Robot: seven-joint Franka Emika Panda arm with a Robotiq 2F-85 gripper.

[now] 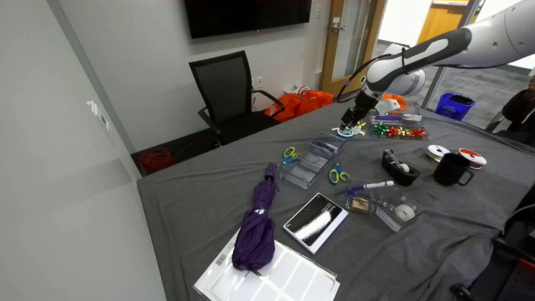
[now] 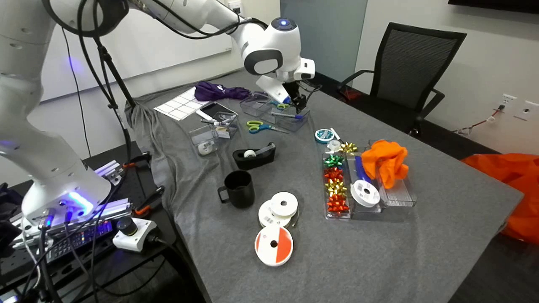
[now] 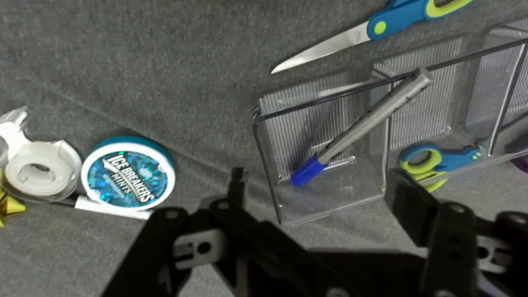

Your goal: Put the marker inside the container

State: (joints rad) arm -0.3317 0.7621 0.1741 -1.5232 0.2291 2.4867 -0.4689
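A grey marker with a blue cap lies tilted in the end compartment of a clear divided container. Its blue end is low in the compartment and its grey end reaches across the divider and rim. The container shows in both exterior views, and so does the marker. My gripper is open, with nothing between its fingers. In the wrist view its fingertips stand on either side of the end compartment. In the exterior views the gripper is above the table near that end.
Scissors lie on both sides of the container. A mint tin, a tape roll and a white stick lie nearby. A tape dispenser, a black mug and trays with bows stand farther off.
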